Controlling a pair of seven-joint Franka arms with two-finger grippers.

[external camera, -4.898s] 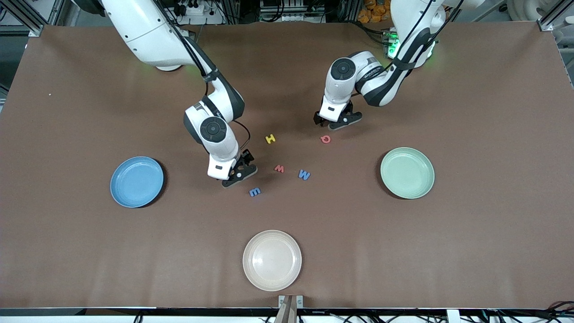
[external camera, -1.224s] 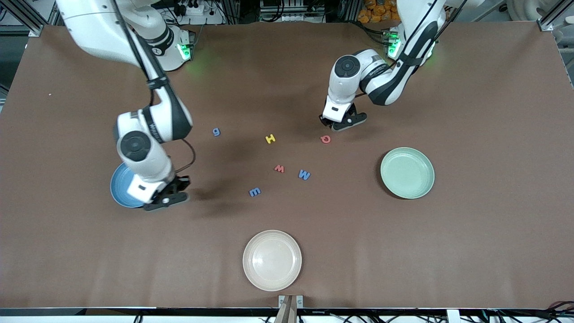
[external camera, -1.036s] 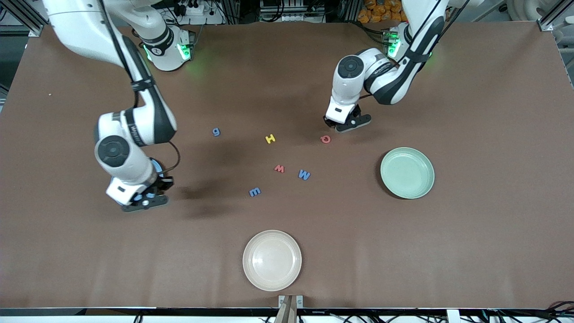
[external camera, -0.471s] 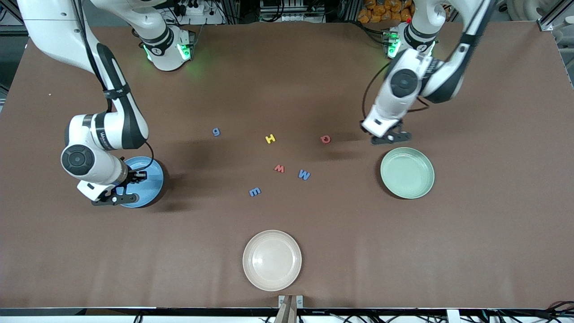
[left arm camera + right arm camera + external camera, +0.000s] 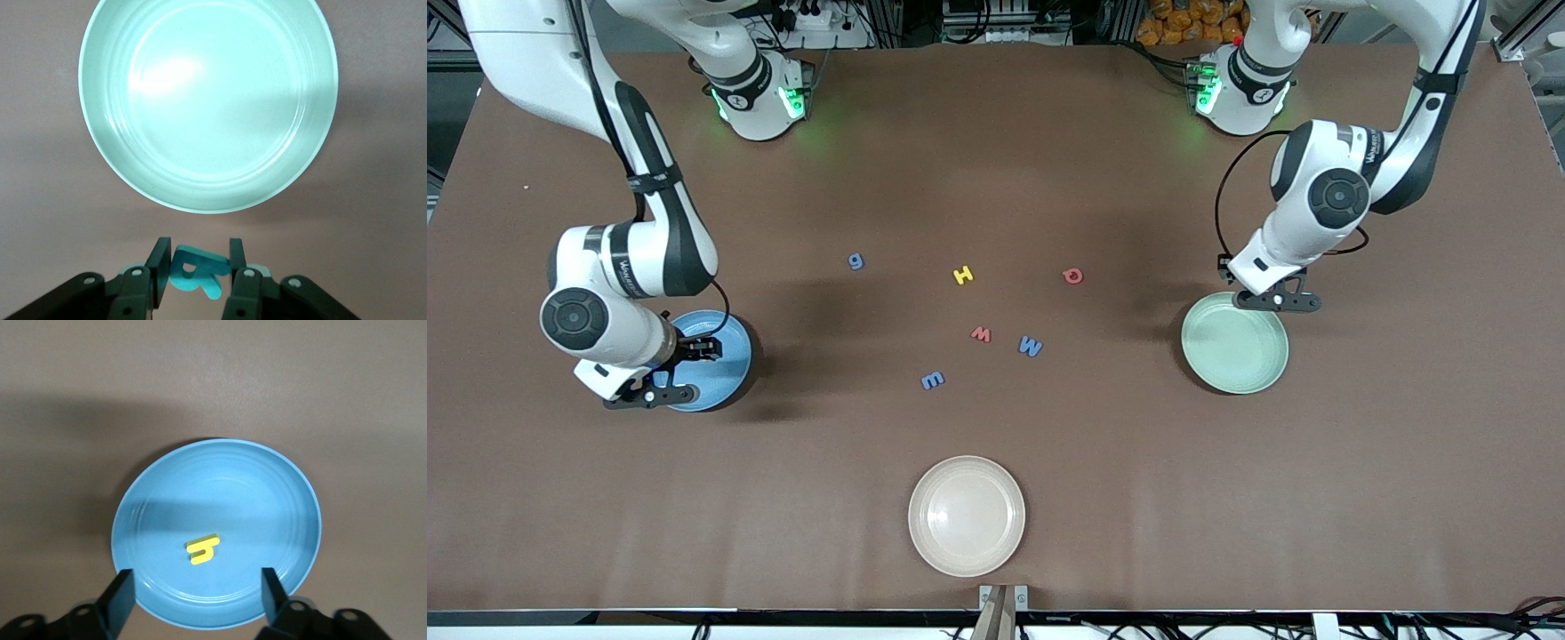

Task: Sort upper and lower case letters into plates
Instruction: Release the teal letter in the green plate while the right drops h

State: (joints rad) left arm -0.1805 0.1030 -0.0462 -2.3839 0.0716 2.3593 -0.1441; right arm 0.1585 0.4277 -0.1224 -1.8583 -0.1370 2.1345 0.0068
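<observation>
A: What is shown to have changed?

B: The right gripper point(image 5: 197, 597), shut a couple of seconds ago, is seen with its jaws spread over the blue plate point(image 5: 280, 490); a yellow lowercase h point(image 5: 203, 549) has been dropped there, at about 7 o'clock of the plate's centre.

A: And the left gripper point(image 5: 198, 273)?

B: It has been carried to the green plate point(image 5: 207, 100), clamped on a teal R point(image 5: 195, 272). Release is judged next. Six letters are left on the table point(image 5: 996, 178).
</observation>
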